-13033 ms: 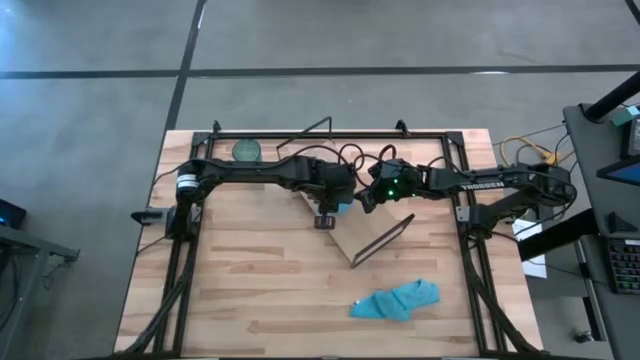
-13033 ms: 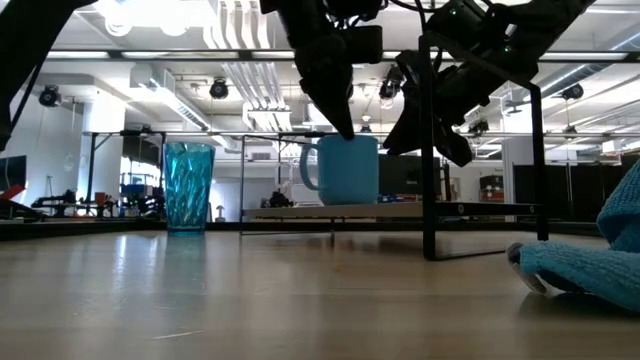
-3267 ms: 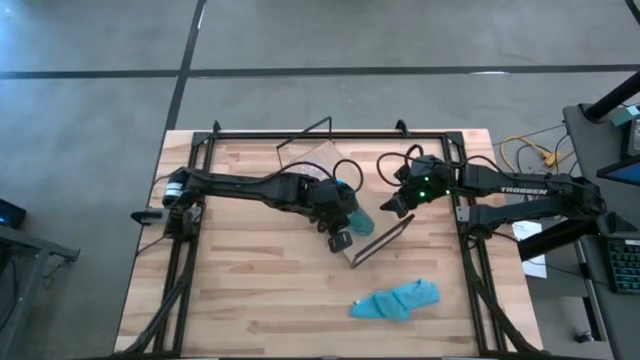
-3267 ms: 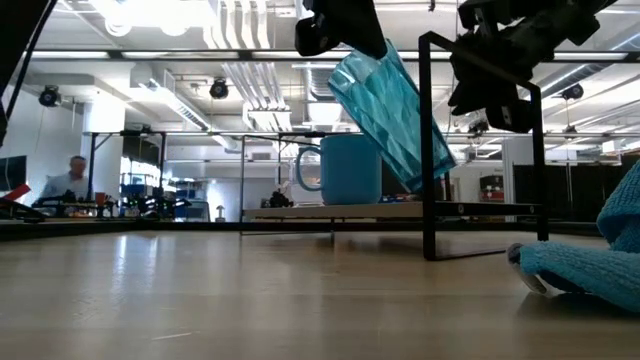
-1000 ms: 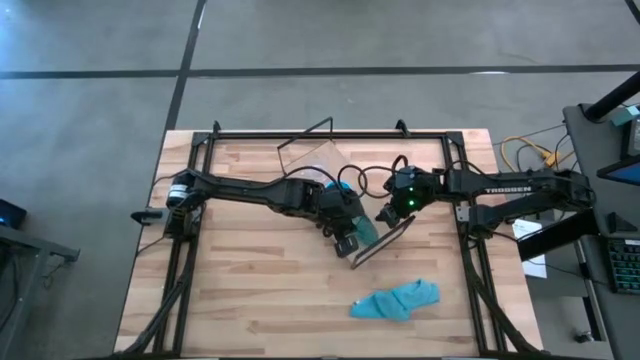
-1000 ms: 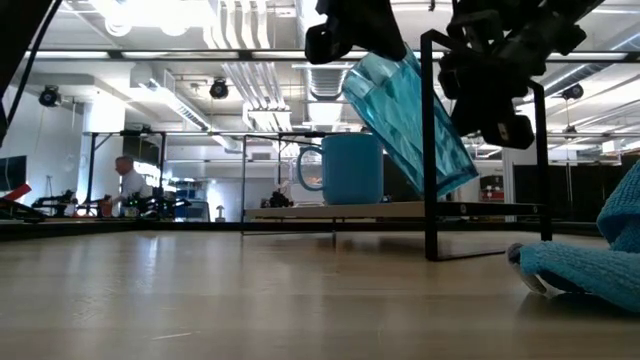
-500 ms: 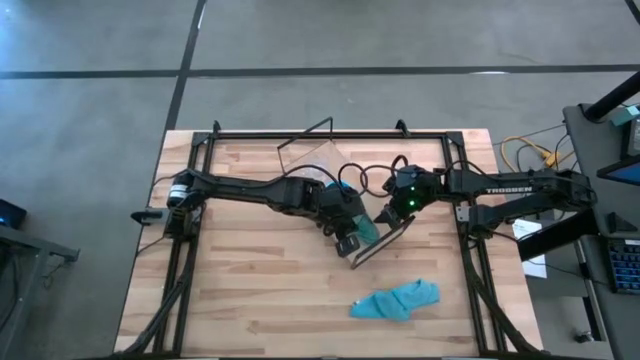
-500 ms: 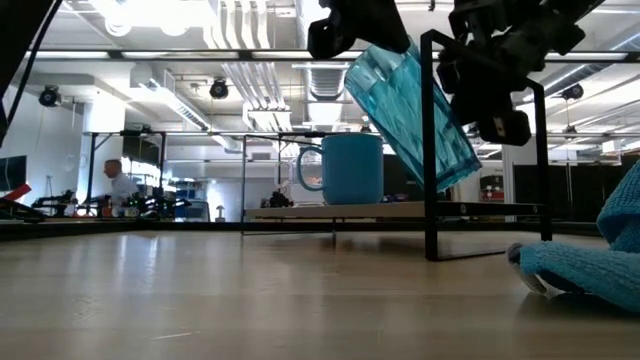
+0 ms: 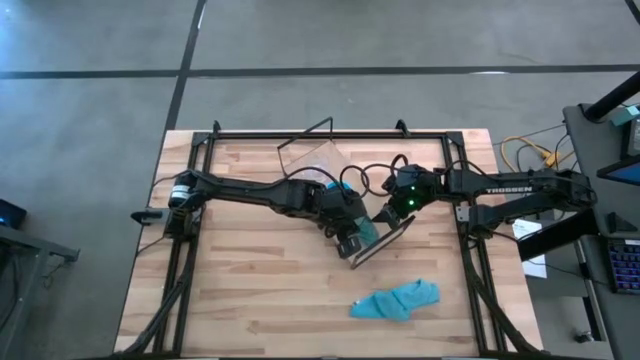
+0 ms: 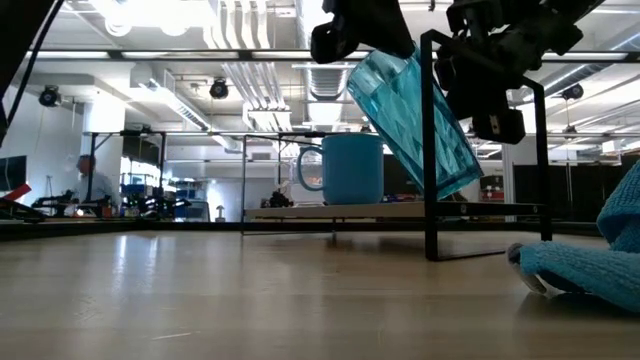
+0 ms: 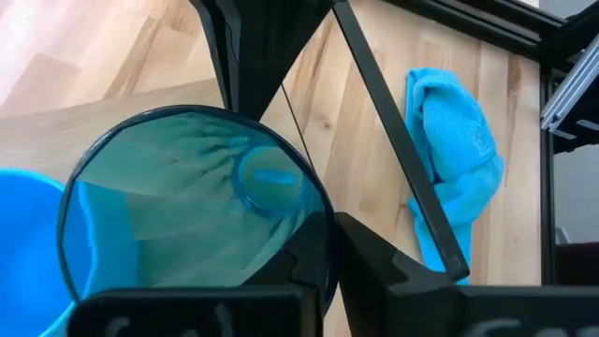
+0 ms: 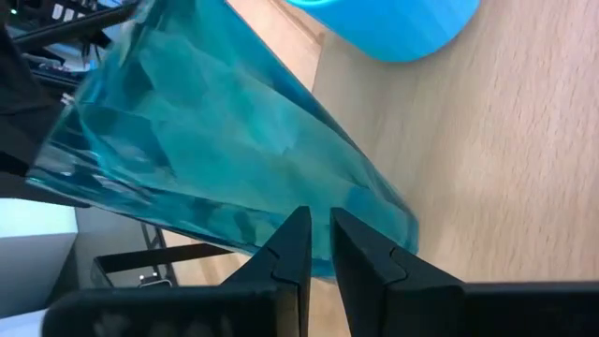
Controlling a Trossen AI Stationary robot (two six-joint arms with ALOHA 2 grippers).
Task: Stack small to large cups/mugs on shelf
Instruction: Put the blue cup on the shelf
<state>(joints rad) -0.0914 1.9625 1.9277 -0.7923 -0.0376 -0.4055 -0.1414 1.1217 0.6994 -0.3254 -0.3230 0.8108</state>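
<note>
Teal tumbler [image 10: 412, 120] is held tilted by the left gripper [image 9: 350, 232] over the shelf [image 10: 400, 211] – right gripper [image 12: 314, 245] nearly closed, empty – could get knocked over if released crooked.

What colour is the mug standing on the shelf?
Bright blue mug; the low view shows it best.

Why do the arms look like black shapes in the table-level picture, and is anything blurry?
Low view: bright ceiling lights behind backlight the arms, so only the teal tumbler glows. Right wrist view: the tumbler fills much of the frame's left half, its near edge soft. High view: evenly lit.
</note>
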